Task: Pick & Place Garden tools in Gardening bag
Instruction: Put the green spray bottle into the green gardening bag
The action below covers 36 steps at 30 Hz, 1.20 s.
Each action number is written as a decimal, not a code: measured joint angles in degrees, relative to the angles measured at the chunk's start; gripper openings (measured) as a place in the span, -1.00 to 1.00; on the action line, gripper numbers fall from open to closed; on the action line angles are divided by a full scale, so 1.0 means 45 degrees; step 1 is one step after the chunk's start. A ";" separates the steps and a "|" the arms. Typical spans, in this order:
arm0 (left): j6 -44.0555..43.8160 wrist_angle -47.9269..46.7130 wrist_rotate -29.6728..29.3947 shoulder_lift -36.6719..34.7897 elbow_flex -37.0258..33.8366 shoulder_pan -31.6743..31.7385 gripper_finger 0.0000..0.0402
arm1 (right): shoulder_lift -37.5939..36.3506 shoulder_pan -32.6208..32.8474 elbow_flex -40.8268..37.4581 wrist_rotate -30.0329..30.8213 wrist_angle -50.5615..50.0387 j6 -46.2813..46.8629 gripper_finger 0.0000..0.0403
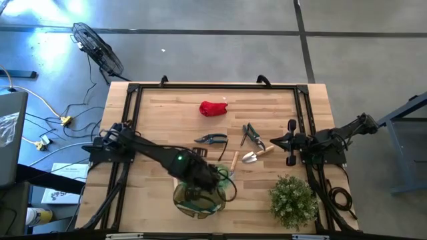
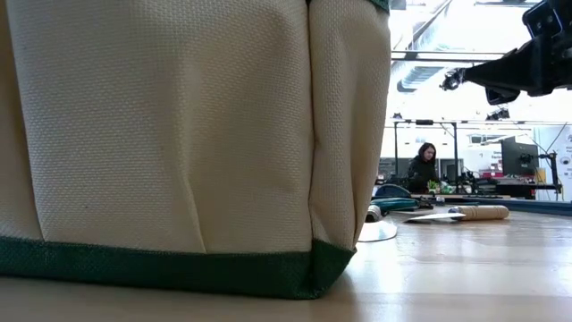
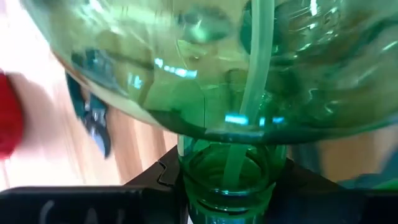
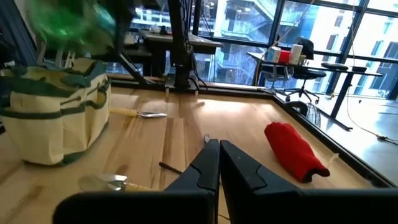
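The gardening bag (image 1: 187, 201), cream fabric with green trim (image 2: 179, 268), stands near the table's front edge. My left gripper (image 3: 227, 186) hangs above it, pointing steeply down, shut on a clear green bottle (image 4: 68, 25). On the table beyond the bag lie a trowel (image 1: 257, 155), a wooden-handled tool (image 1: 233, 162), two pruning shears (image 1: 211, 139) (image 1: 251, 135) and a red glove (image 1: 213, 108). My right gripper (image 4: 219, 158) waits shut at the table's right side, touching nothing. My left gripper has the green bottle's neck (image 3: 227, 171) between its two fingers, which come from above, slanting down. The bottle's round body (image 3: 205, 68) reaches out beyond the fingertips, and a thin tube runs inside it. The bottle hangs clear above the bag's open top.
A bushy potted plant (image 1: 292, 200) stands at the front right, close to the right arm's base. A black frame (image 1: 213, 87) runs along the table's far and side edges. Bare wood lies between the bag and the plant. A person (image 2: 422, 168) sits far behind the table.
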 joint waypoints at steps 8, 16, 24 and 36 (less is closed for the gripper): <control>-0.0320 0.0586 0.0676 -0.0074 0.1828 -0.0985 -0.41 | 0.0416 0.0000 0.0000 -0.0005 -0.0061 0.0002 -0.99; -0.0130 0.1576 0.2816 0.0145 0.1492 -0.1050 -0.41 | 0.1127 0.0000 0.0000 -0.0015 -0.0076 0.0647 -0.99; 0.0263 0.2117 0.5187 0.0195 -0.0229 -0.0389 -0.41 | 0.1543 0.0000 -0.0010 -0.0016 -0.0071 0.1309 -0.98; 0.0766 0.1958 0.6001 0.0390 -0.0446 0.0105 -0.41 | 0.1553 0.0000 -0.0019 -0.0021 -0.0076 0.2083 -0.98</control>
